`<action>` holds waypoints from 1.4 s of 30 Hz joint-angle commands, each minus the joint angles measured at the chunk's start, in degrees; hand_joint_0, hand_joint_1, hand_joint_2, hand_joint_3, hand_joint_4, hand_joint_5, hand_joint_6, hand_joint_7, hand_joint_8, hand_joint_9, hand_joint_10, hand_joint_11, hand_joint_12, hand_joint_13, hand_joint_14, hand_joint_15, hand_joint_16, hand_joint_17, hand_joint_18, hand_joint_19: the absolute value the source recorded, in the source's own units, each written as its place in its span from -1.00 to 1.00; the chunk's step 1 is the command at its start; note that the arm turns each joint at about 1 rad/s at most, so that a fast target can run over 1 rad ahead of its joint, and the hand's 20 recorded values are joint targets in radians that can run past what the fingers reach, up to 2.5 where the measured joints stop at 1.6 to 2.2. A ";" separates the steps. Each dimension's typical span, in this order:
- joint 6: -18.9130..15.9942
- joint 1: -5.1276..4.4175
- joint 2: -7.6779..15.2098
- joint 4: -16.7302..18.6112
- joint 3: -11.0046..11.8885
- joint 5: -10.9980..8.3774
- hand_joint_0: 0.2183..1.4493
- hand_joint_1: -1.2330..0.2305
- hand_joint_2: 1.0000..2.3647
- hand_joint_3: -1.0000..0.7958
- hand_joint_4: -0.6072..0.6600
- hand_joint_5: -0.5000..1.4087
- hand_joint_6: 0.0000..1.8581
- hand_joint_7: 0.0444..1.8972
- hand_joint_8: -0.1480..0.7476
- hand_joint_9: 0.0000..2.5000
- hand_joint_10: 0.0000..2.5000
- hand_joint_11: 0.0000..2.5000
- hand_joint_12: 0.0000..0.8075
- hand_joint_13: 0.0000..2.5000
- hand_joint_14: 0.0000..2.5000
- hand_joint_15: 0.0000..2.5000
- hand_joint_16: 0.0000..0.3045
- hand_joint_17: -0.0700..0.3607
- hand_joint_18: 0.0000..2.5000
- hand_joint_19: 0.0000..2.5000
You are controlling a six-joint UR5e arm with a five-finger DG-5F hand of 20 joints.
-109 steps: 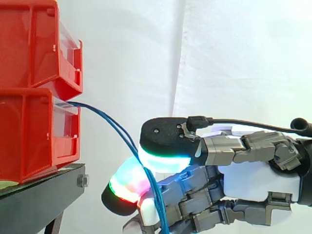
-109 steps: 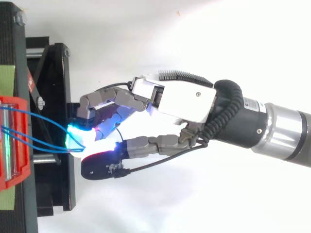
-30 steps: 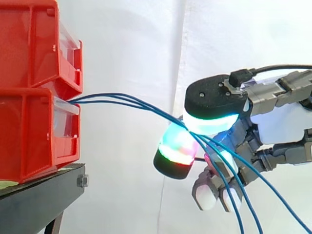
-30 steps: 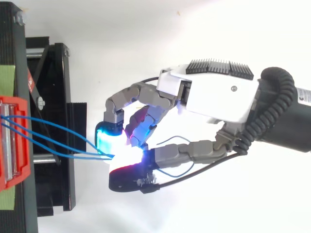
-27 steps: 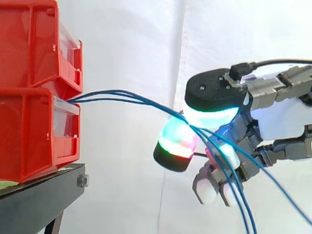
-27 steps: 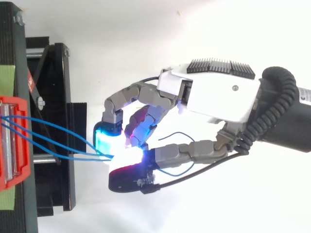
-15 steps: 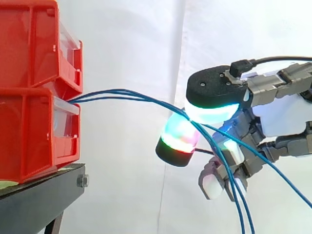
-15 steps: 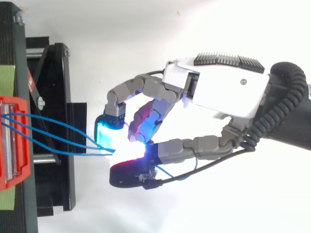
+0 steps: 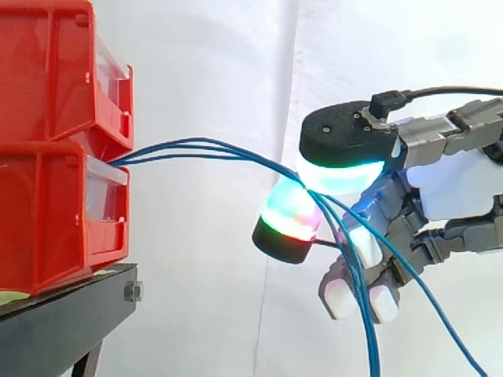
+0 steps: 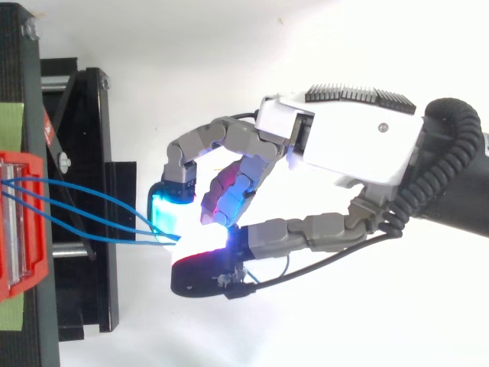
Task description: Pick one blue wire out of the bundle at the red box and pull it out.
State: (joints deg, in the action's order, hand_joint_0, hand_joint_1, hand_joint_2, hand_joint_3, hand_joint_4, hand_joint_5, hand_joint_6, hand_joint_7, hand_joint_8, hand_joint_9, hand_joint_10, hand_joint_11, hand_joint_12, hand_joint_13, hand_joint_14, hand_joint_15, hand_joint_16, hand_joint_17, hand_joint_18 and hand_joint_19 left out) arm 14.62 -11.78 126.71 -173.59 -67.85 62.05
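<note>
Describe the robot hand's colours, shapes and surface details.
The hand has a white shell with a black finned block on top. Its fingers are grey, boxy links. Their pads are thick, rounded, black-backed, glowing cyan, green and red.

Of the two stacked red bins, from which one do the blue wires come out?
The lower red bin: the blue wires leave over its clear front edge, while none come out of the upper red bin.

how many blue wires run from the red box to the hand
3 blue wires, side by side in the top view: upper wire, middle wire, lower wire. All leave the red box and meet in the hand's pinch. More may be hidden inside.
</note>
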 commanded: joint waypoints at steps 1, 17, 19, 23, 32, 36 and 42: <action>-0.03 0.09 0.03 0.00 0.00 0.00 -0.42 -0.34 -0.99 0.11 -0.12 -0.54 -0.09 0.20 -0.12 0.03 -0.98 -0.63 0.01 -0.25 -0.98 -0.63 -0.51 0.11 -0.33 -0.39; -0.12 0.00 0.03 0.00 0.00 0.00 -0.43 -0.32 -0.99 0.01 0.00 -0.55 -0.10 0.16 -0.13 0.01 -0.99 -0.64 0.01 -0.27 -0.99 -0.62 -0.51 0.10 -0.35 -0.38; -0.12 0.09 0.03 0.00 0.00 0.00 -0.42 -0.32 -0.99 0.05 -0.04 -0.55 -0.09 0.18 -0.11 0.02 -0.98 -0.61 0.03 -0.27 -0.99 -0.61 -0.51 0.10 -0.35 -0.38; -0.12 0.09 -0.06 0.00 0.00 0.00 -0.36 -0.38 -0.94 0.21 -0.37 -0.56 -0.03 0.12 -0.06 0.01 -0.98 -0.54 0.06 -0.26 -0.99 -0.59 -0.51 0.10 -0.34 -0.39; -0.21 0.18 0.03 -0.70 0.00 0.00 -0.40 -0.36 -0.98 -0.05 0.06 -0.56 -0.08 0.13 -0.17 0.01 -0.98 -0.61 -0.04 -0.29 -0.98 -0.61 -0.55 0.04 -0.39 -0.37; -0.21 0.18 0.03 -1.05 0.00 0.00 -0.43 -0.33 -0.98 -0.10 0.07 -0.53 -0.15 0.17 -0.23 0.00 -0.99 -0.70 -0.08 -0.31 -0.99 -0.65 -0.55 0.04 -0.39 -0.38; -0.12 0.18 0.03 -1.05 0.00 0.00 -0.44 -0.32 -0.98 -0.03 0.00 -0.51 -0.20 0.21 -0.23 0.02 -0.99 -0.73 -0.07 -0.31 -0.99 -0.68 -0.53 0.07 -0.38 -0.40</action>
State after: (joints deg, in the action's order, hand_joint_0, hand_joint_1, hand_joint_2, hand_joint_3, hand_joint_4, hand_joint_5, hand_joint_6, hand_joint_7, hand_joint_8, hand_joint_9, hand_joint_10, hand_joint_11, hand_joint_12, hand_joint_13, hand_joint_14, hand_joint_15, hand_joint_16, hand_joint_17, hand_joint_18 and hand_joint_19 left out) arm 14.48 -11.60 126.73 -174.62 -67.85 62.05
